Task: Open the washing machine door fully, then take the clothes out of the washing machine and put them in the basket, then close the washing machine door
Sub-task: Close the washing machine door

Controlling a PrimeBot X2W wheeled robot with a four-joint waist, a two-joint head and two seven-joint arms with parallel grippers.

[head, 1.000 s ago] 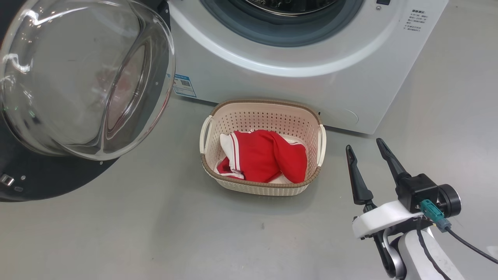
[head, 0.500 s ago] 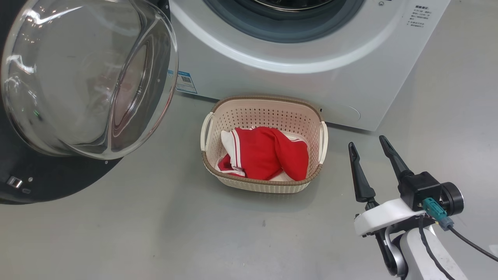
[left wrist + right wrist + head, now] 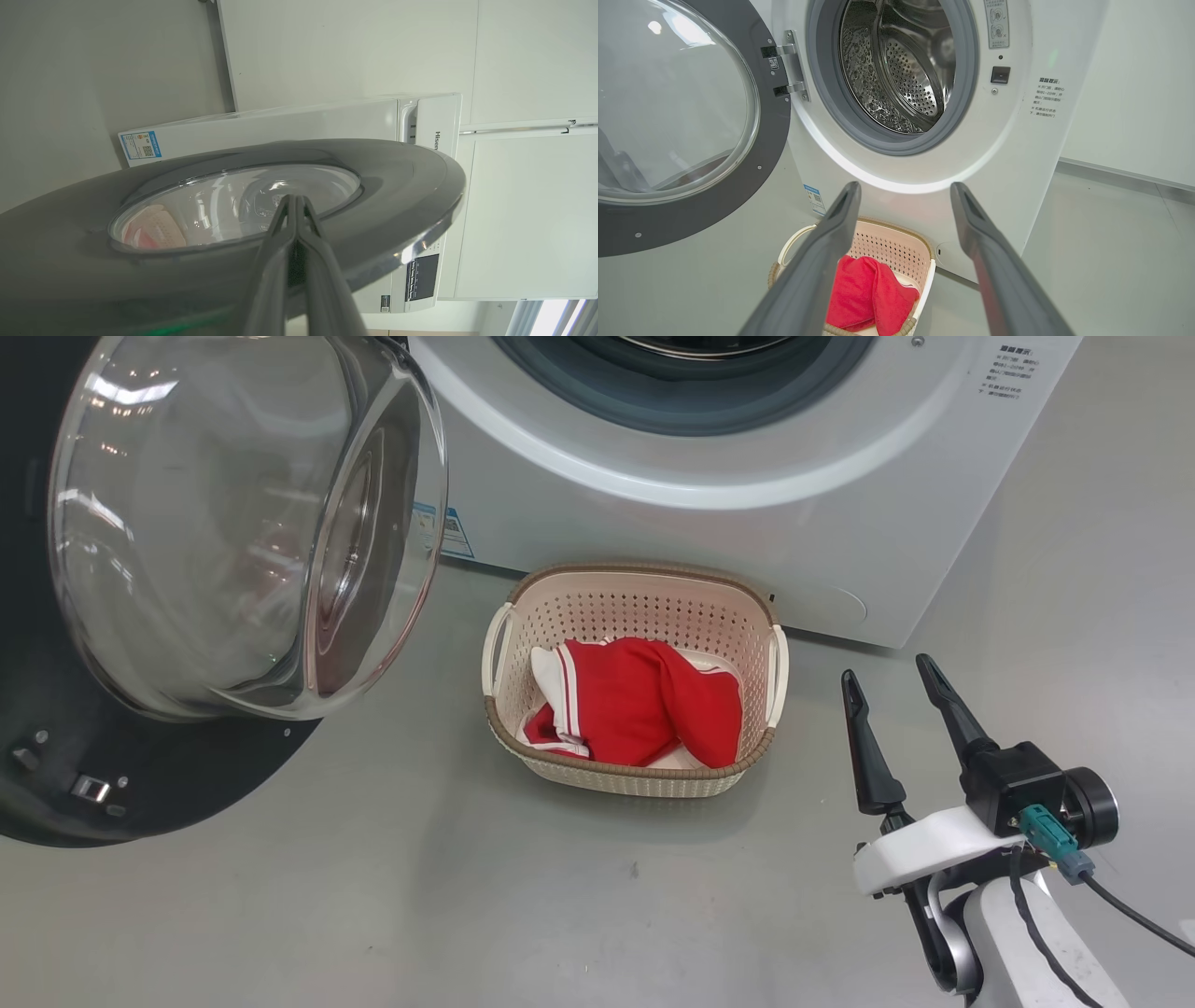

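Left gripper pushing door shut, clothes already in basket

Left gripper (image 3: 295,199) is pinched closed and holds nothing. It lies along the outer face of the door (image 3: 187,784), tips over the glass bowl (image 3: 210,210). Since a second ago the door has swung round toward the washing machine (image 3: 709,541). The latch (image 3: 91,789) and glass bowl sit further right in the head view while the basket (image 3: 635,611) has barely shifted, so it's the door moving, not just the camera. Reads as the last step under way. Clothes (image 3: 644,709) lie heaped in the basket, and the drum (image 3: 896,70) looks empty. Right gripper (image 3: 886,666) is unchanged: jaws spread wide, empty, right of the basket and apart from it.

Room: the door is hinged left of the opening and still well open. The basket sits on the floor (image 3: 373,896) just in front of the machine, under the opening. The door's lower rim looks set to pass above it, can't confirm. Bare floor to the left and in front. Right gripper is near the free edge's likely sweep and may need to stay back.
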